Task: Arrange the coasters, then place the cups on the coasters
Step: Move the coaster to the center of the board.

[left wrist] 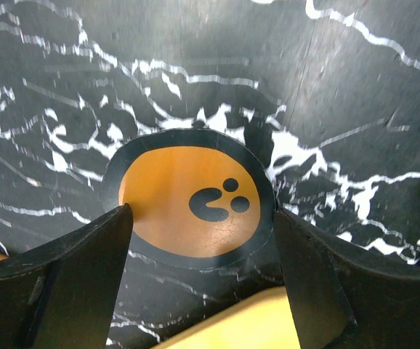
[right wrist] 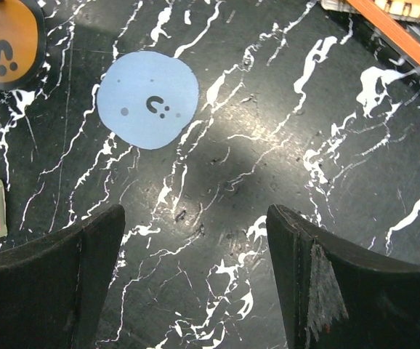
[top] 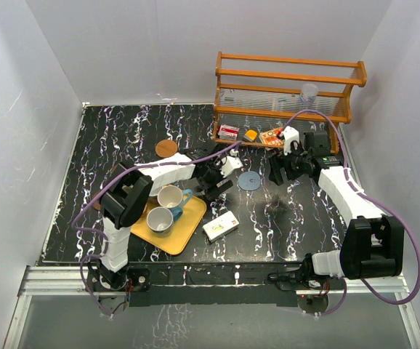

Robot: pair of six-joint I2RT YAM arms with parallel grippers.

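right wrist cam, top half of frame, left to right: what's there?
orange coaster with a dark rim → grey-blue coaster → orange wooden rail of the rack, cut off by the top right corner.

Surface: black white-veined table (top: 123, 145)
Left: yellow tray (top: 186, 229), brown coaster (top: 166, 148)
Centre: orange dark-rimmed coaster (left wrist: 174, 196), grey-blue coaster (top: 248, 181), small white box (top: 221, 227)
Far right: wooden rack (top: 290, 73)
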